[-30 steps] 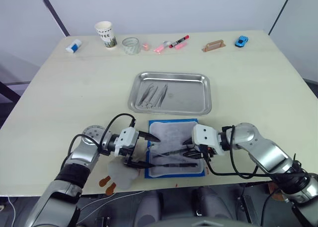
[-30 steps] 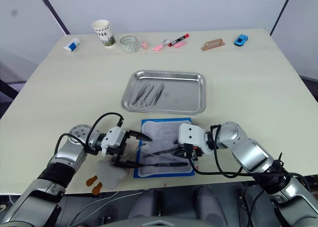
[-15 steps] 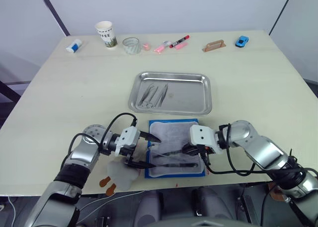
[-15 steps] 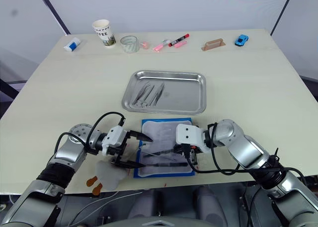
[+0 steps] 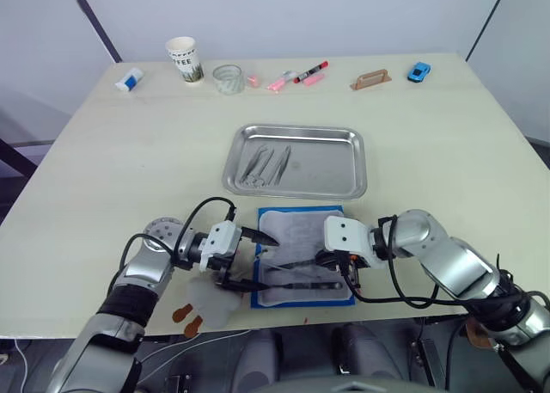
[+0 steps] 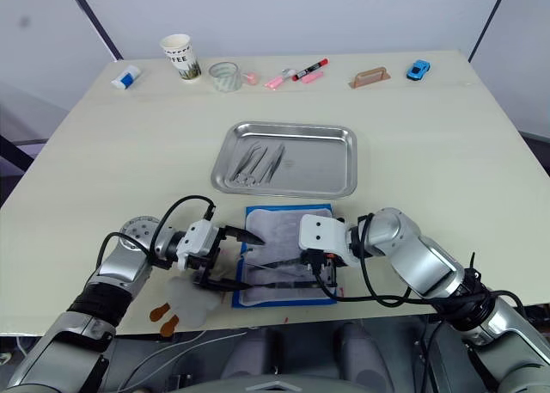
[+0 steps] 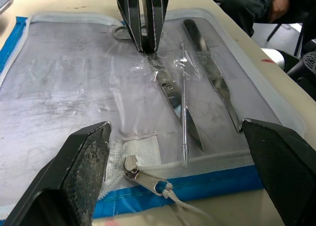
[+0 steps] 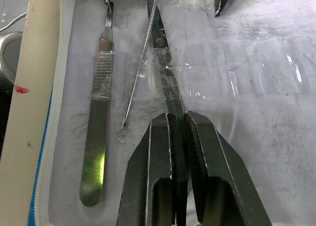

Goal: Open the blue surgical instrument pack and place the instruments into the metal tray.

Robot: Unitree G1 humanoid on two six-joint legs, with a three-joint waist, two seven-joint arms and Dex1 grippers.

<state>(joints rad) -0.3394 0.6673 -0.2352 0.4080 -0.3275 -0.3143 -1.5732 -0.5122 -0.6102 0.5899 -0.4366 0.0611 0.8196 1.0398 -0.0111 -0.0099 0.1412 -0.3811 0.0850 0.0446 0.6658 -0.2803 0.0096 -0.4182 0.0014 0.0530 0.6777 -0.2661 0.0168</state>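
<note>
Pack: the blue surgical instrument pack (image 5: 302,255) lay unzipped near the bench's front edge, grey-white crinkled lining up, blue border around.
Instruments in pack: scissors (image 7: 170,90), a thin probe (image 7: 183,107) and a flat scalpel handle (image 7: 213,77), silvery, side by side under clear film.
Tray: the metal tray (image 5: 344,185), shiny and round-cornered, sat just behind the pack, holding tweezers (image 5: 266,163).
Right gripper (image 8: 177,137): reaching in from the pack's right edge, fingers nipped on the scissors.
Left gripper (image 5: 251,260): level at the pack's left edge, fingers wide apart.
</note>
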